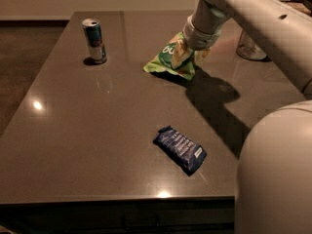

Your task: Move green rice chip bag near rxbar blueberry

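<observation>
The green rice chip bag (169, 61) is a crinkly light-green pouch lying at the far middle of the dark table. Its right end rises into my gripper (193, 52), which comes down from the upper right and is closing on that end. The arm hides part of the bag. The rxbar blueberry (180, 148) is a flat dark-blue wrapper with a small white patch. It lies near the table's front edge, well apart from the bag and nearer to me.
A blue-and-silver drink can (94, 40) stands upright at the far left. A clear glass (249, 47) stands at the far right behind the arm. The table's front edge (117, 198) runs just in front of the bar. The robot's pale body (275, 174) fills the lower right.
</observation>
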Controlling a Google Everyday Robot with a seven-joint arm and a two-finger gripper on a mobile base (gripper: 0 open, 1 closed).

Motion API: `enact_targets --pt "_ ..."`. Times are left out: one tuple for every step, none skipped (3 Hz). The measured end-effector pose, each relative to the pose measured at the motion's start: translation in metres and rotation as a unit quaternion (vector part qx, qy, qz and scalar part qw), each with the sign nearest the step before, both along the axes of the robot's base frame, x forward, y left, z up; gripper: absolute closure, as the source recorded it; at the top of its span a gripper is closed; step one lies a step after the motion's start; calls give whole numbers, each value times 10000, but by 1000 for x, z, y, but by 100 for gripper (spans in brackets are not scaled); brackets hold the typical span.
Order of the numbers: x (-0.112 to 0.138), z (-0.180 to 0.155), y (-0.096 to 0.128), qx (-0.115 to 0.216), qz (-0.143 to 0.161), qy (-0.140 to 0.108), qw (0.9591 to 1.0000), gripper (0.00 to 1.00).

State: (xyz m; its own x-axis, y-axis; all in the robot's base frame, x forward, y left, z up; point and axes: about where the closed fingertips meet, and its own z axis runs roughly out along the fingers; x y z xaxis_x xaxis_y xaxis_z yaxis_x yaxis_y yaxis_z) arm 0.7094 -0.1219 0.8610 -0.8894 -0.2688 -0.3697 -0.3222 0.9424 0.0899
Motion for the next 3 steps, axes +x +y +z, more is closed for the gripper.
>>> enact_targets --pt "-15 12 -1 67 107 -111 9999 88" --pt "-40 32 1 115 415 -262 9987 100" --pt "-71 54 8 281 837 -407 9953 100"
